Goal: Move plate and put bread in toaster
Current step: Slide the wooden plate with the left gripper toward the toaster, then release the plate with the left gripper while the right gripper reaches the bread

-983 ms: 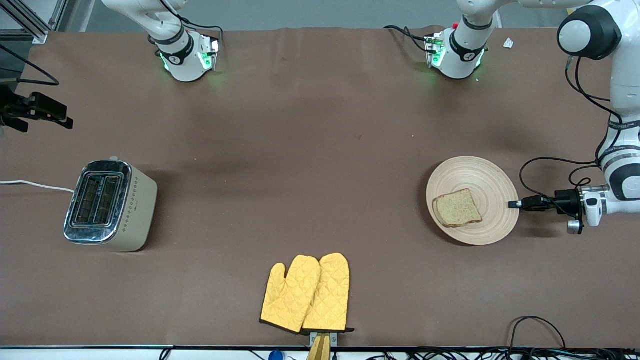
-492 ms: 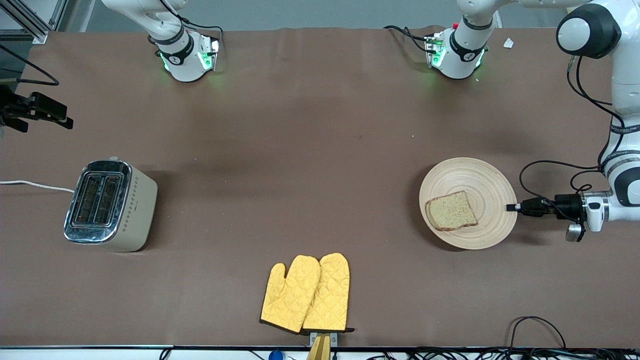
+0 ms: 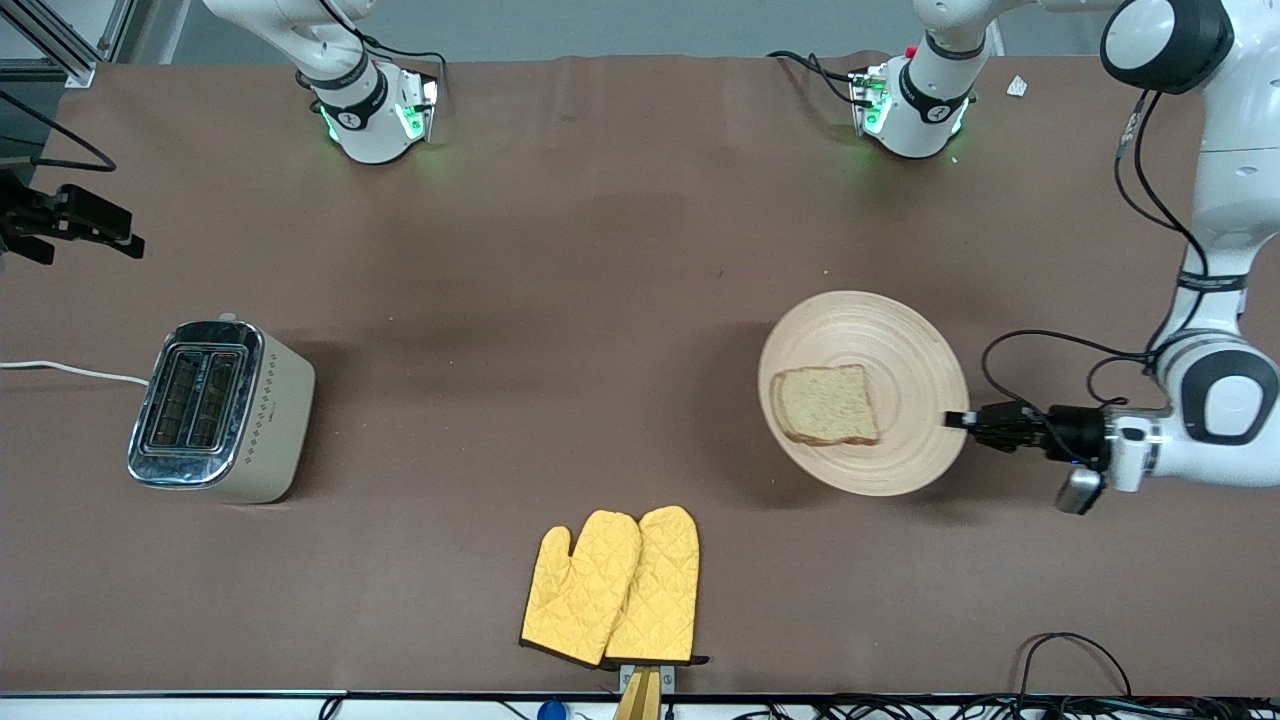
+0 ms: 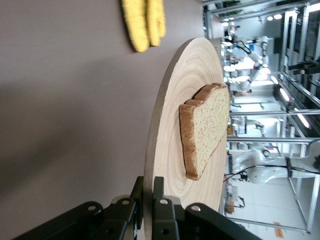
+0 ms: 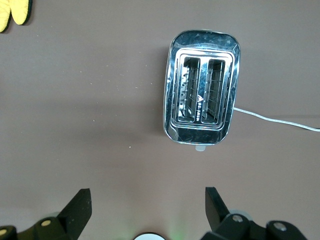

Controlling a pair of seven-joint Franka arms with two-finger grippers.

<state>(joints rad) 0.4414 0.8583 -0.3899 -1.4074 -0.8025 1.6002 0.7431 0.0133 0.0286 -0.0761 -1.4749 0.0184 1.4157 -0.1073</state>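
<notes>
The light wooden plate [image 3: 880, 340] carries the brown bread [image 3: 826, 404] slice and hangs well above the table, casting a shadow. My left gripper [image 3: 955, 418] is shut on the plate's rim at the left arm's end. In the left wrist view, the fingers [image 4: 159, 186] pinch the plate [image 4: 185, 80] edge, and the bread [image 4: 205, 125] lies flat on it. The beige toaster [image 3: 215, 410] stands at the right arm's end with both slots empty. My right gripper [image 3: 120, 235] hovers open over the table beside the toaster [image 5: 201, 100], with nothing between its fingers [image 5: 77, 207].
A pair of yellow oven mitts [image 3: 615, 585] lies near the table's front edge, midway along it. The toaster's white cord [image 3: 70, 370] runs off the right arm's end of the table. Black cables trail from the left wrist [image 3: 1040, 345].
The left gripper has carried the plate and bread toward the middle of the table, away from the left arm's end. The right arm has not moved.
</notes>
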